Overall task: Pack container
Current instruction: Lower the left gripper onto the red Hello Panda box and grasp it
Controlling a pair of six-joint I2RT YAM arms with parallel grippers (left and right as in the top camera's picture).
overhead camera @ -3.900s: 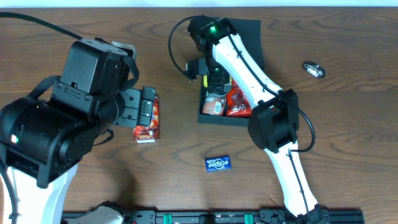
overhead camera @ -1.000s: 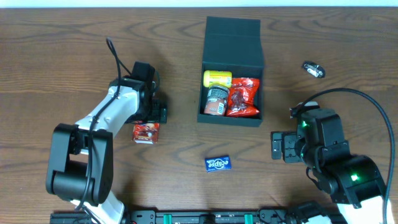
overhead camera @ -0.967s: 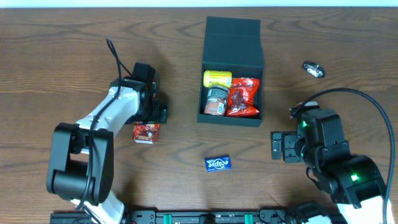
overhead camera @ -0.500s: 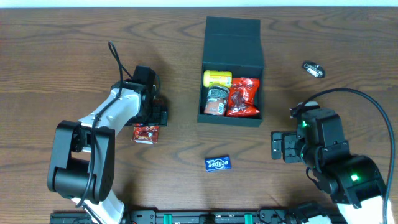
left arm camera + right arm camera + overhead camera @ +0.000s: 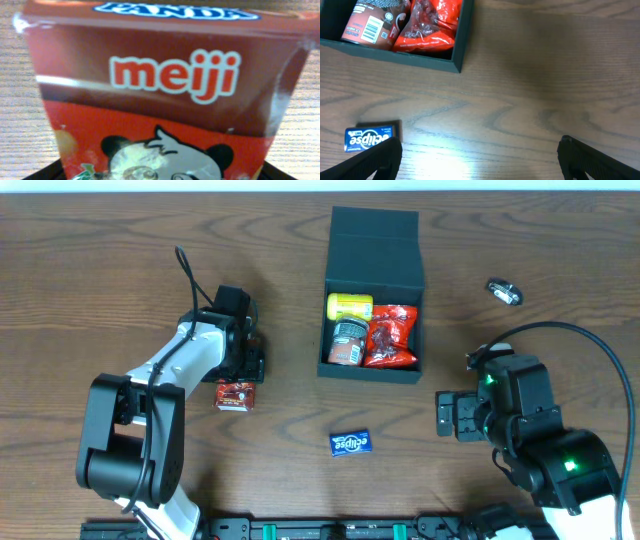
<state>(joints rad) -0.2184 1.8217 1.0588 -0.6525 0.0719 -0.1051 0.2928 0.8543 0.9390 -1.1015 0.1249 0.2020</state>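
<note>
– Toward the far edge of the counter [image 5: 120,240], a little right of its middle, sits the container [image 5: 370,372]. Its lid flap lies open toward that edge. A yellow pack [image 5: 349,306], a brown labelled can [image 5: 347,342] and a red bag [image 5: 391,337] are inside.

– And the left pincer [image 5: 243,370]?

– It hangs over a red Meiji box [image 5: 236,393], between the left edge and the container. The box face fills the wrist camera. The fingers stand open around the box, but whether they grip it cannot be told.

– The right pincer [image 5: 447,415]?

– It is wide open toward the near right corner, its fingers [image 5: 370,162] far apart, holding and touching nothing. A blue Eclipse gum pack [image 5: 351,443] lies toward the near edge, apart from the container. A small metallic item [image 5: 504,291] rests toward the right edge.
</note>
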